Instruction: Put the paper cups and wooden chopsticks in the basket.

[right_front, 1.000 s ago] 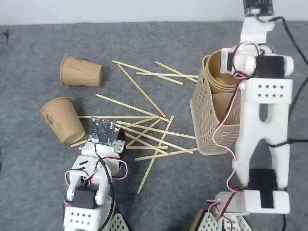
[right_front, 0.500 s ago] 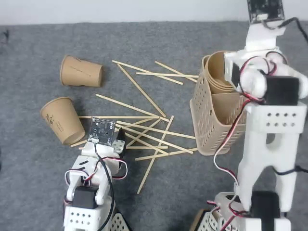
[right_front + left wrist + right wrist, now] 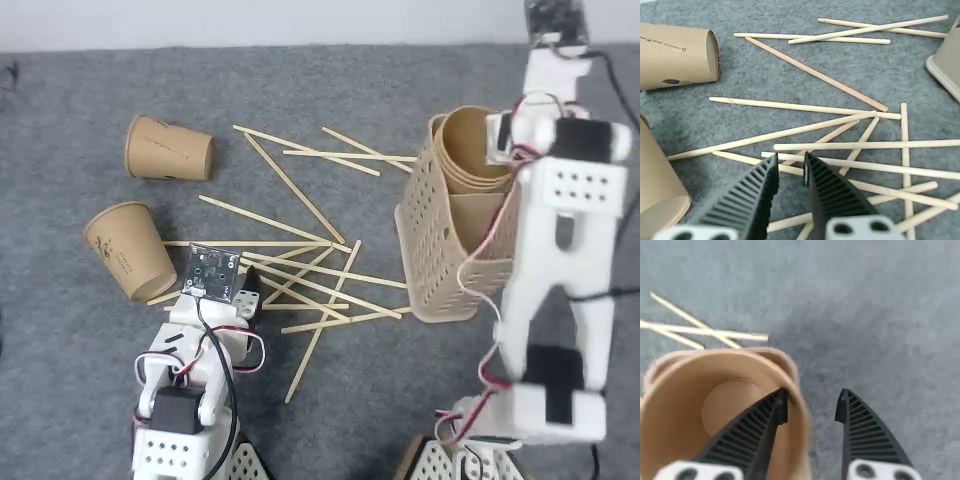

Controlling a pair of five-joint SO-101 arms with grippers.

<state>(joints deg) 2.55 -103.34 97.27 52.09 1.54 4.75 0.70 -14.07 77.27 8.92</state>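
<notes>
- Brown paper cups [image 3: 470, 150] sit nested in the beige perforated plastic basket [image 3: 430, 250]; pale wooden chopsticks [image 3: 805, 107] lie scattered beside it.
- Right gripper [image 3: 812, 400], jaws spread and empty, straddles their rim; lifting straight up should avoid tipping the basket.
- Left gripper [image 3: 791, 162], jaws narrowly parted and empty, hangs above those chopsticks.

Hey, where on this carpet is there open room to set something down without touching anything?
Bare carpet runs along the far edge, beyond the paper cups and chopsticks. Another patch lies at the near edge between the left arm and right arm. Crowded: chopsticks criss-cross from the cups to the basket.
</notes>
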